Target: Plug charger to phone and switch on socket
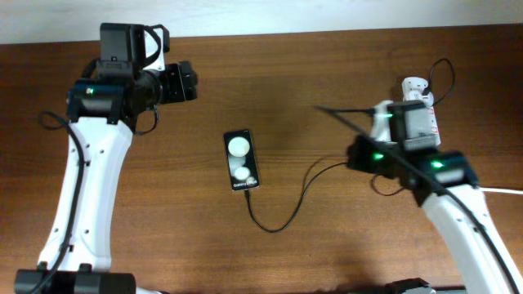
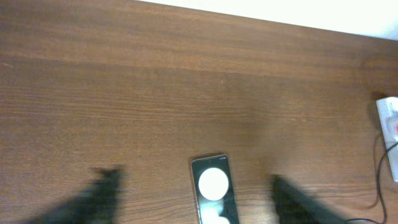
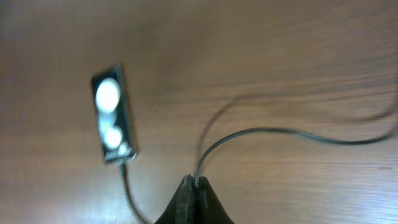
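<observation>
Left pincer [image 1: 189,82] sits up and left of the phone [image 1: 241,160], well apart; overhead can't resolve its gap. Phone lies flat on the table [image 1: 327,65], lettered end toward the arm bases. The charger [image 1: 282,222] cable meets that lettered end, loops away below it, then runs off to the phone's right under the right arm [image 1: 445,175]. Looks plugged in, but seating can't be confirmed at this resolution. The socket [image 1: 415,86] is far right of the phone and a bit beyond it, partly covered by the right wrist. My read: that arm is placed for the switch, the one step left. Left wrist view: left pincer fingers [image 2: 102,193] are blurred and spread wide with nothing between them. The phone [image 2: 214,193] shows on the table beyond, so this arm looks idle, likely held clear of the work. The socket's red-marked end [image 2: 388,118] peeks in far right of the phone. Right wrist view: right pincer [image 3: 194,183] has its jaws pressed together. The cable [image 3: 280,132] seems to reach the tips, but its line matches the loop below the phone [image 3: 114,115], so I judge it passes behind and isn't pinched; not certain. Closed tips make a stiff poker for a switch, which is probably why they're shut. Risk: snagging the cable and tugging the plug out of the phone.
</observation>
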Robot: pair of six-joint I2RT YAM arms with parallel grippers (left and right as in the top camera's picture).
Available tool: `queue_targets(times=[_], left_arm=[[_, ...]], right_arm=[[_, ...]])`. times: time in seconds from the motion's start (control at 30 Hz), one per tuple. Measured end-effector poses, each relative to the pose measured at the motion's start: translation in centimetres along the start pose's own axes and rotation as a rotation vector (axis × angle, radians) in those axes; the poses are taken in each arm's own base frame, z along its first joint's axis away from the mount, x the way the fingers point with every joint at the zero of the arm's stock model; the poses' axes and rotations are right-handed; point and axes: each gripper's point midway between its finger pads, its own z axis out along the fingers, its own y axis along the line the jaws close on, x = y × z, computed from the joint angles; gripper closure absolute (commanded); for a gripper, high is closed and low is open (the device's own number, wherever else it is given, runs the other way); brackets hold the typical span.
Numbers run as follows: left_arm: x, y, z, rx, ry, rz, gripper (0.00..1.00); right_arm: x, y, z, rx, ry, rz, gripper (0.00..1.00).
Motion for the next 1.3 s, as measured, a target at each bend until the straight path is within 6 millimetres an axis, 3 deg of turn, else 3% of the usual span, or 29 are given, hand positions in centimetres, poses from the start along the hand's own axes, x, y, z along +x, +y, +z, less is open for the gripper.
queue_targets(times=[0.2, 0.23, 0.3, 0.37, 0.4, 0.5, 0.67, 0.93, 1.13, 1.3], left_arm=[[1.0, 0.3, 0.5, -0.010, 0.045, -0.008, 0.01], [1.1, 0.3, 0.5, -0.010, 0.047, -0.009, 0.01], [1.1, 0.3, 0.5, -0.010, 0.048, -0.009, 0.01], [1.1, 0.3, 0.5, -0.010, 0.048, -0.009, 0.01], [1.1, 0.3, 0.5, -0.010, 0.048, -0.009, 0.01], [1.1, 0.3, 0.5, -0.010, 0.048, -0.009, 0.01], [1.1, 0.3, 0.5, -0.010, 0.049, -0.009, 0.01], [1.1, 0.3, 0.5, -0.010, 0.048, -0.009, 0.01], [1.1, 0.3, 0.5, -0.010, 0.048, -0.009, 0.01], [1.1, 0.3, 0.5, -0.010, 0.048, -0.009, 0.01]], right_arm=[[-6.1, -9.2, -7.7, 0.144, -0.155, 0.219, 0.96], [-7.8, -11.3, -8.6, 0.169, -0.189, 0.264, 0.96], [-9.7, -15.5, -8.1, 0.204, -0.172, 0.347, 0.96], [-11.4, -18.2, -7.0, 0.215, -0.151, 0.394, 0.96], [-12.3, -20.3, -5.5, 0.210, -0.118, 0.434, 0.96], [-14.2, -22.7, -2.7, 0.200, -0.111, 0.439, 0.96], [-16.7, -26.2, 1.9, 0.197, -0.154, 0.411, 0.96], [-16.9, -30.0, 7.8, 0.197, -0.152, 0.412, 0.96], [-16.6, -30.7, 10.5, 0.164, -0.138, 0.412, 0.96], [-16.5, -29.4, 12.7, 0.140, -0.115, 0.384, 0.96]])
